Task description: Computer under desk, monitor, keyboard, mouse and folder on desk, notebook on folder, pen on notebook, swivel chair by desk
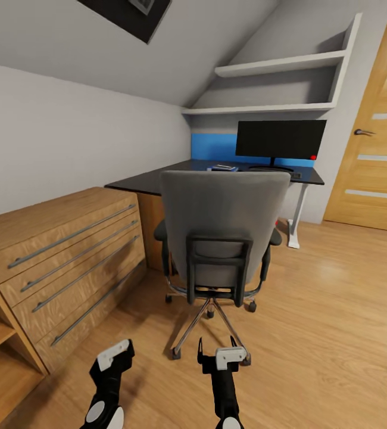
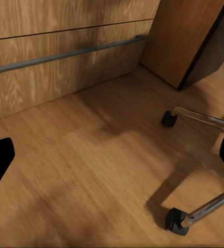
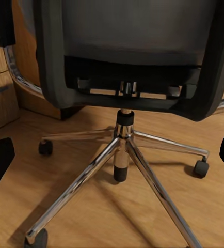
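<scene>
Head view: chair (image 1: 223,220) back-on before desk (image 1: 158,177), monitor (image 1: 280,139) on it. Left gripper (image 1: 111,357) and right gripper (image 1: 222,356) both spread, empty. Right wrist: chrome base (image 3: 123,150). Left wrist: drawers (image 2: 50,57), castor (image 2: 176,221).

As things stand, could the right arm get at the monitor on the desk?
Probably not. The swivel chair stands between the right gripper and the desk, and the monitor sits at the desk's far edge.
</scene>
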{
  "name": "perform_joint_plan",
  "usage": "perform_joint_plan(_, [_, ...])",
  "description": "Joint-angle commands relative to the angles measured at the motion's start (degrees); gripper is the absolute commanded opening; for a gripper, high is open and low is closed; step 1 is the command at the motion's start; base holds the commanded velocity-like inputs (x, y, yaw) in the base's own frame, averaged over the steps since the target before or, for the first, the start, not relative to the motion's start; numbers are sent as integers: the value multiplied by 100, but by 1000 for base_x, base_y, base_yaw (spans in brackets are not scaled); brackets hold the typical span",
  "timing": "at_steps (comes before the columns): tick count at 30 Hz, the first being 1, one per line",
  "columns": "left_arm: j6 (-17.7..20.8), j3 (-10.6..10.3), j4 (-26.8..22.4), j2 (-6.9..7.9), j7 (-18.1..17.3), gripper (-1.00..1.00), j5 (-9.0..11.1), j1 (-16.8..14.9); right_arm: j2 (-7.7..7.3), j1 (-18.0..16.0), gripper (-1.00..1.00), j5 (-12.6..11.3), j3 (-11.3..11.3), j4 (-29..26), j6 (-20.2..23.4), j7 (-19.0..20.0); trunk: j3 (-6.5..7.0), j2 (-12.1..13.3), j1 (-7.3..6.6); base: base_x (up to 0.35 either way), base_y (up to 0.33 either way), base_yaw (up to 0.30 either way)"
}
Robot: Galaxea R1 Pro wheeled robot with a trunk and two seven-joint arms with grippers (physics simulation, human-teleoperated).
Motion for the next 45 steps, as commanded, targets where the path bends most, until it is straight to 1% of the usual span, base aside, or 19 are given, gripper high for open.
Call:
perform_joint_plan(1, [-29, -25, 3, 3, 0, 100, 46, -3, 0, -8, 100, -43, 32, 9, -39, -29, -3, -2, -1, -1, 0, -63])
perform_joint_plan(9, [-28, -26, 13, -2, -99, 100, 32, -3, 0, -8, 100, -45, 32, 10, -62, -32, 32, -2, -1, 0, 0, -140])
perform_joint_plan(24, [-28, -26, 84, -3, -126, 100, 21, -3, 0, -7, 100, -45, 32, 9, -67, -32, 118, -2, -1, 0, 0, -218])
perform_joint_plan(28, [-28, -26, 89, -3, -127, 100, -10, -3, 0, -6, 100, -48, 27, 9, -66, -38, 143, -2, -1, 0, 0, -193])
perform_joint_plan(29, [-28, -26, 91, -3, -127, 100, -35, -3, 0, -6, 100, -49, 25, 9, -63, -39, 150, -2, -1, 0, 0, -190])
perform_joint_plan(30, [-28, -35, 121, -3, -125, 100, -179, -3, 0, -5, 100, -50, 20, 9, -52, -43, 156, -2, -1, 0, 0, -189])
perform_joint_plan(32, [-28, -75, 165, -3, -120, 100, -324, -3, 0, -7, 100, -50, 18, 9, -43, -45, 169, -2, -1, 0, 0, -188])
perform_joint_plan(35, [-30, -219, 236, -3, -104, 100, -564, -3, 0, -8, 100, -50, 16, 9, -34, -49, 189, -2, -1, 0, 0, -188])
perform_joint_plan(36, [-29, -281, 257, -3, -95, 100, -634, -3, 0, -7, 100, -51, 16, 9, -32, -51, 195, -2, -1, 0, 0, -187])
perform_joint_plan(37, [-29, -400, 286, -3, -75, 100, -743, -3, 0, -8, 100, -51, 15, 9, -27, -54, 201, -2, -1, 0, 0, -186])
perform_joint_plan(38, [-25, -631, 329, -3, -42, 100, -908, -3, 0, -11, 100, -51, 14, 9, -16, -58, 203, -2, -1, 0, 0, -75])
perform_joint_plan(45, [-25, -672, 336, -1, -78, 100, -933, -3, 0, -8, 100, -51, 14, 12, -35, -55, 207, -2, -1, 0, 0, -29])
